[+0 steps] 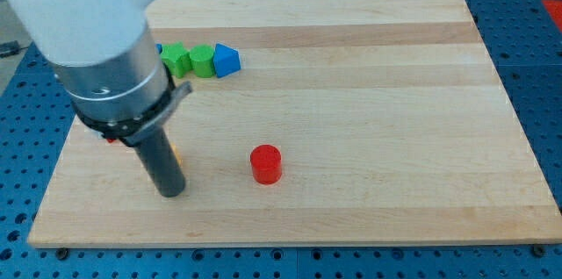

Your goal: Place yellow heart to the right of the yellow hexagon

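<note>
A pale wooden board (351,95) with lengthwise grain fills most of the view, lying on a blue perforated table (544,68). The board's edges are straight. Its whole right half, from 12 round to 6 o'clock, is bare wood reaching to the edges.

The arm (97,33) enters at 10 o'clock: a bulky white shell, then a grey metal collar, then a smooth dark rod slanting down toward 7 o'clock. My tip (172,193) touches the board near the bottom edge at about 7 o'clock. It is a plain rod end with nothing that opens or closes, and it holds nothing.

A red cylinder (265,164) stands alone just below the board's middle, at 3 o'clock from the tip and clearly apart from it.

At 11 o'clock, close to the arm's collar, three small blocks sit in a touching row: a green block (176,58) with a notched outline, a green cylinder (202,60), and a blue block (226,59) with a sloped, wedge-like top.

A thin orange-yellow sliver (176,153) shows against the rod's right side, and a small red speck (111,139) peeps out beneath the collar; both are too hidden to identify. The yellow heart and yellow hexagon cannot be made out; the arm covers that part of the board.
</note>
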